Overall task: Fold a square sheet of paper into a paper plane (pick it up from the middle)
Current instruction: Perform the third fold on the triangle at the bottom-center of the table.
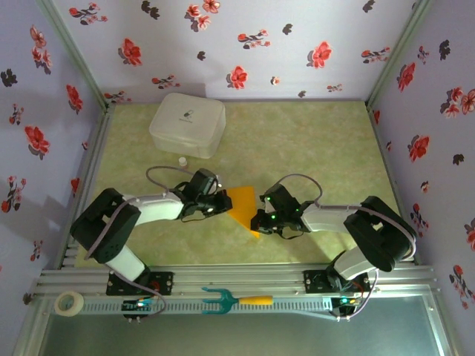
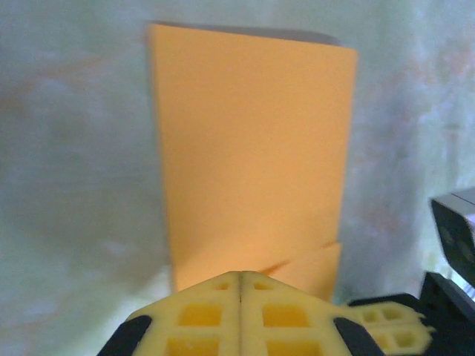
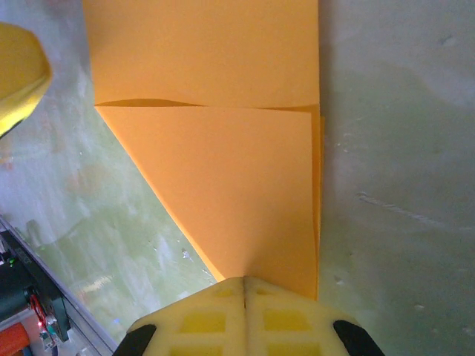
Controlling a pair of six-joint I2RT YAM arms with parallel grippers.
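We see the paper plane (image 1: 243, 204) on the desk (image 1: 312, 141) between the left gripper (image 1: 223, 202) and the right gripper (image 1: 257, 220), both at its edges.

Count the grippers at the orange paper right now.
2: left gripper, shut, at the left edge of the paper plane; right gripper, shut, by its pointed near end. Can't tell whether either pinches it or just presses.

The orange-yellow paper plane (image 1: 243, 206) is only half folded tbh. It lies flat mid-table (image 1: 297, 141), one end squared off, the other folded diagonally into a point.
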